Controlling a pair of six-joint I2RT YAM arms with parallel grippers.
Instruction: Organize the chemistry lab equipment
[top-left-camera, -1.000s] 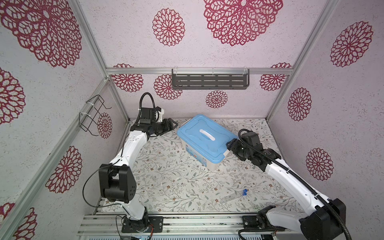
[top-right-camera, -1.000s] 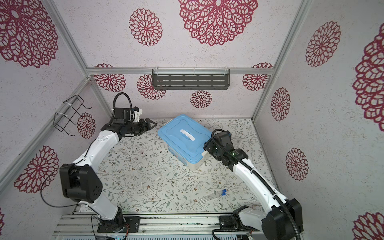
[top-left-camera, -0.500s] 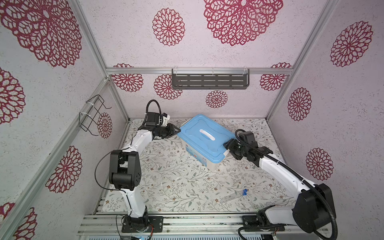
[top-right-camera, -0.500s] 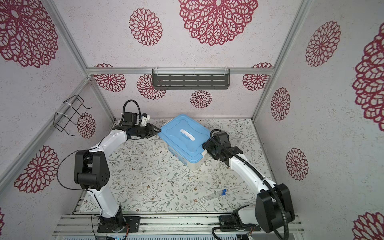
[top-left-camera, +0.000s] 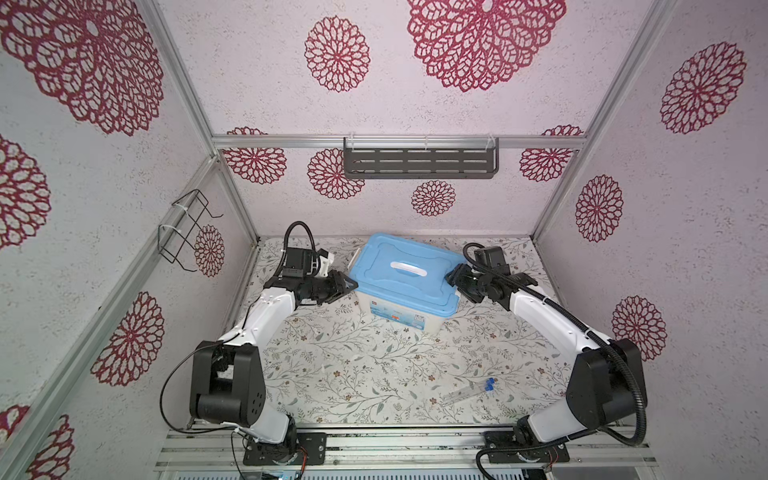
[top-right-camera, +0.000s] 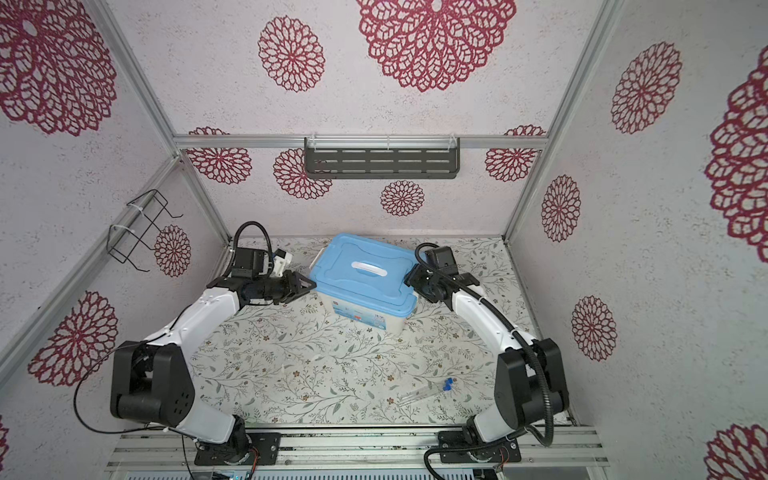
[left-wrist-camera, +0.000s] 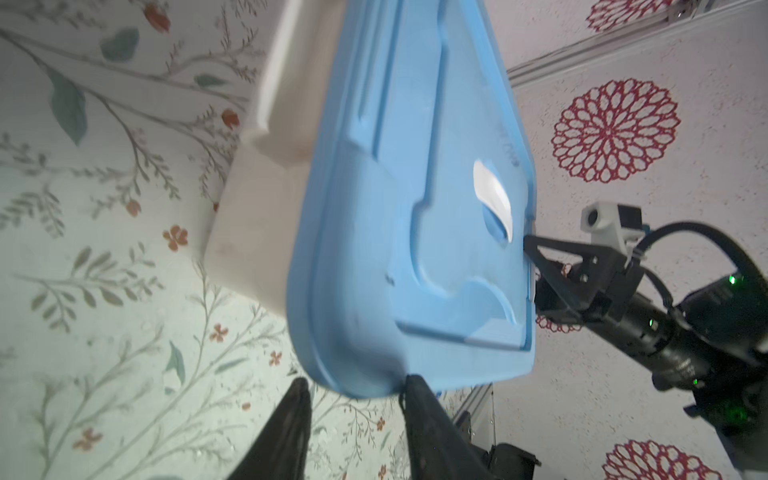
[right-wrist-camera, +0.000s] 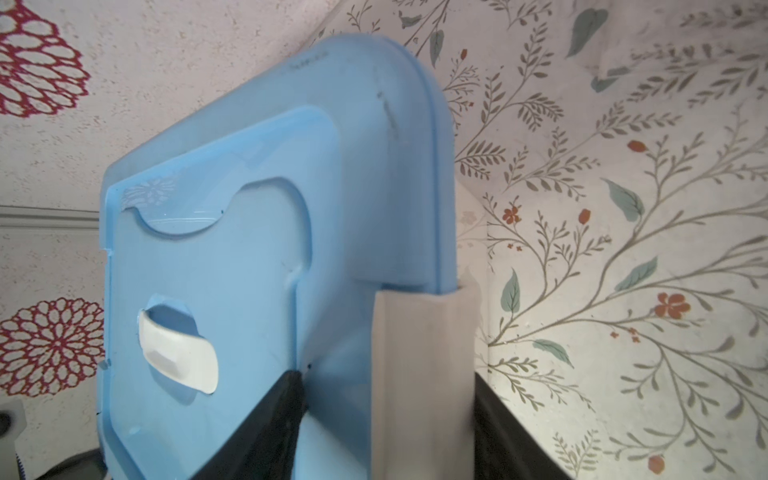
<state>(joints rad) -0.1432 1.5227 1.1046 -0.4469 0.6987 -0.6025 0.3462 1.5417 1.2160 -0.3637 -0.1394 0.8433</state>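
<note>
Tabletop (top-left-camera: 374, 374), floral-papered, bears bin (top-left-camera: 399, 318); left claw (top-left-camera: 351, 286) gapes at lid (top-left-camera: 374, 266), right claw (top-left-camera: 451, 277) perhaps clamps latch (right-wrist-camera: 419, 374).

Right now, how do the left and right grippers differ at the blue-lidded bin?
Left gripper touches the blue lid with one fingertip, nothing between its jaws; right gripper straddles the white latch. Left gripper is at the bin's left end in both top views, right gripper at the opposite end. Shared: both at lid height, jaws apart.
</note>
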